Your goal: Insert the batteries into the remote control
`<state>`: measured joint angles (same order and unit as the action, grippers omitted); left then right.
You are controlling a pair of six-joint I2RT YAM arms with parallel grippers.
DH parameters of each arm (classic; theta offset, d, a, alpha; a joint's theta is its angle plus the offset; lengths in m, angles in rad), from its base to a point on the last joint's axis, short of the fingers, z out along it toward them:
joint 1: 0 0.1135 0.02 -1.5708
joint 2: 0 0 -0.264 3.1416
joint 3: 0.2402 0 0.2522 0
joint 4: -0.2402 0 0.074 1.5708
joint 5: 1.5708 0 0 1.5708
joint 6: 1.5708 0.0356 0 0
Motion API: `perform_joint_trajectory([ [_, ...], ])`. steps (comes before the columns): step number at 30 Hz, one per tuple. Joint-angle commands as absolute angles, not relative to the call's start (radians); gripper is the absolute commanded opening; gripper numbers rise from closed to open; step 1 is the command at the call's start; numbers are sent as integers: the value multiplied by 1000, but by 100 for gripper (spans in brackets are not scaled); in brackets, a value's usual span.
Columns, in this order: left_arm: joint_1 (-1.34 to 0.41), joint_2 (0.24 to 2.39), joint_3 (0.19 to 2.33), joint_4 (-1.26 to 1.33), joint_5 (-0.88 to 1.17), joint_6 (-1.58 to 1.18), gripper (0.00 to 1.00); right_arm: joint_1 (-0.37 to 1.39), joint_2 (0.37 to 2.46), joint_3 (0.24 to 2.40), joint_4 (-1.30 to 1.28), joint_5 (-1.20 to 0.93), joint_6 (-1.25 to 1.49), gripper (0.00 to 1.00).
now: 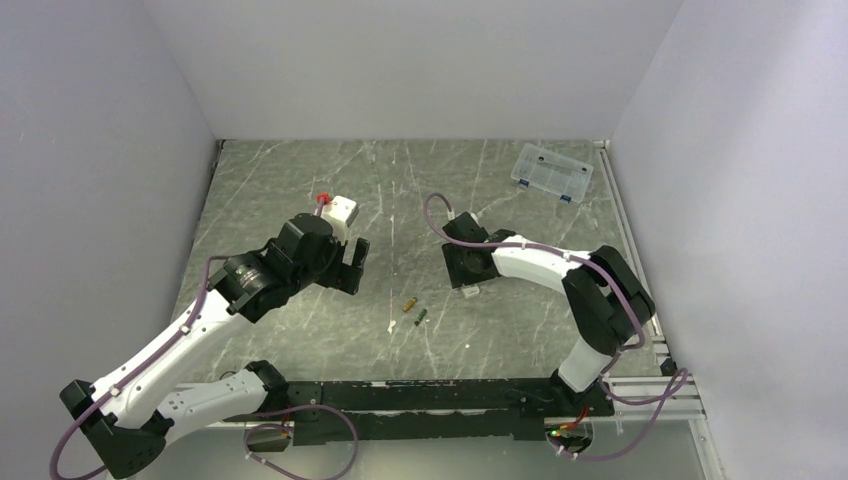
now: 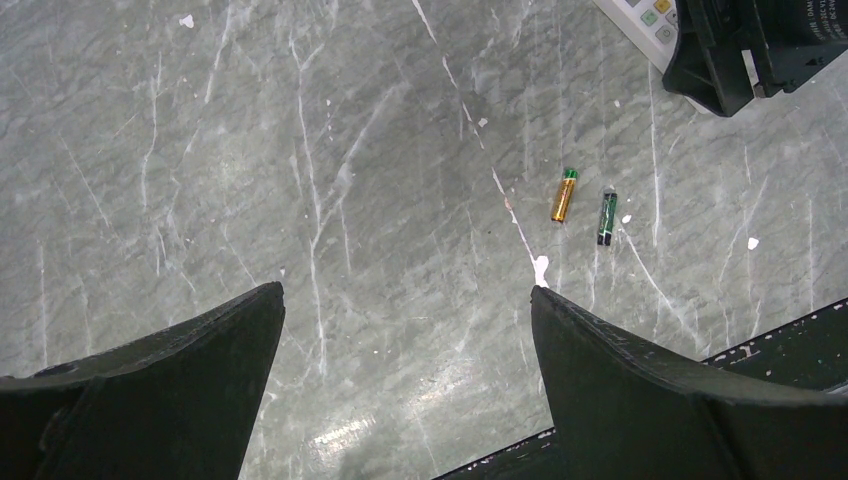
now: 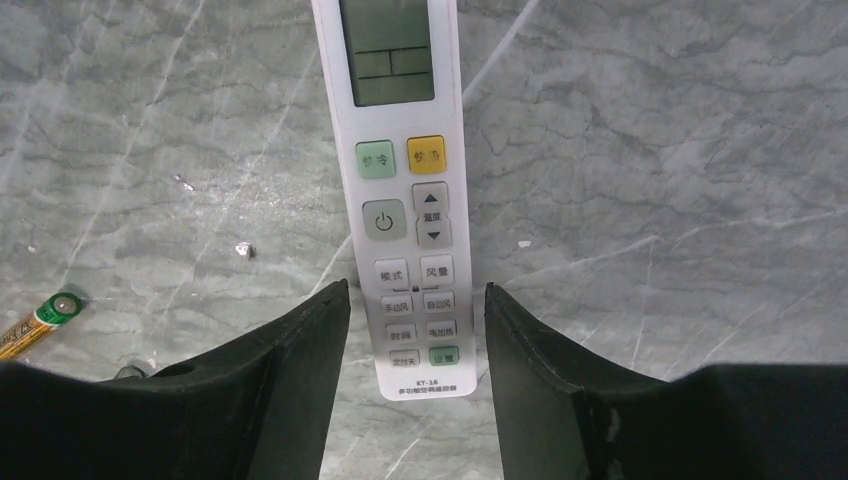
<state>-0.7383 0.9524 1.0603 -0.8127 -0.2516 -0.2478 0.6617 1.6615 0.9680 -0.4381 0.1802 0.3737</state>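
The remote control (image 3: pixel 405 200) lies flat, button face up, near the middle of the surface (image 1: pixel 300 180), slightly toward its right edge. The right arm's (image 1: pixel 540 262) jaws straddle the remote's lower button end, spread only a little wider than the body. A thin strip of surface shows on either side, so they flank it without visibly pinching it. The two batteries lie side by side, close but not touching, toward the near edge around the centre. The gold battery (image 2: pixel 563 195) and the green battery (image 2: pixel 607 217) are both well apart from the remote. The left arm's (image 1: pixel 200 320) jaws are spread wide above bare surface with nothing between them, and the batteries lie ahead of them, off to one side. A small white sliver (image 2: pixel 541 268) rests just beside the batteries.
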Motion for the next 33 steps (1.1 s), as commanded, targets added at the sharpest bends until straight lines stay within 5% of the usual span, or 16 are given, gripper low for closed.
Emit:
perform_joint_trajectory([
  [1,-736,930,1058,-785,-244,-229,99,658,1686,1012,-418,183,363,54],
  [10,-736,949,1060,-789,-237,-229,99,660,1683,1013,-437,203,362,40],
  [17,-735,955,1058,-788,-232,-229,99,659,1660,1001,-439,195,355,2],
  [33,-735,966,1058,-782,-222,-249,99,659,1460,901,-433,86,341,0],
])
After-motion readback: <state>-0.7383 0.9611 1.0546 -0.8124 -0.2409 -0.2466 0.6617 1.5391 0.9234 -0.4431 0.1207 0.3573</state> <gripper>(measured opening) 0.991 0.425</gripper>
